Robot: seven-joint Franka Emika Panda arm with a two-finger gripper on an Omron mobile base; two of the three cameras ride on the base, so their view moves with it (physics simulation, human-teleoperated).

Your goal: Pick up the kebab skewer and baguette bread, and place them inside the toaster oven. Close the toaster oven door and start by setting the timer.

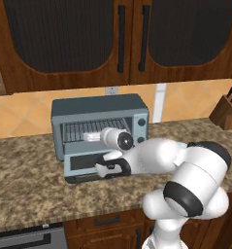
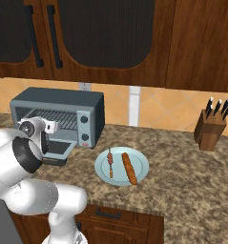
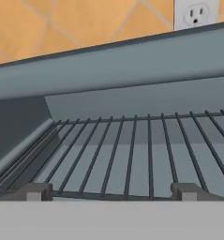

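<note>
Toaster oven (image 2: 63, 114): door (image 2: 58, 148) down, wire rack (image 3: 132, 154) bare, just beyond the fingers.
Gripper (image 3: 111, 191): fingers spread wide, empty.
Plate (image 2: 140, 162): kebab skewer (image 2: 110, 163), baguette bread (image 2: 129, 168).

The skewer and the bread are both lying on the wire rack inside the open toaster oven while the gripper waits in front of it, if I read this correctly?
Not quite. The skewer and the bread lie side by side on the plate on the counter, right of the toaster oven, as the right base view shows. The oven is open, its wire rack bare in the hand view, with the open gripper before it.
</note>
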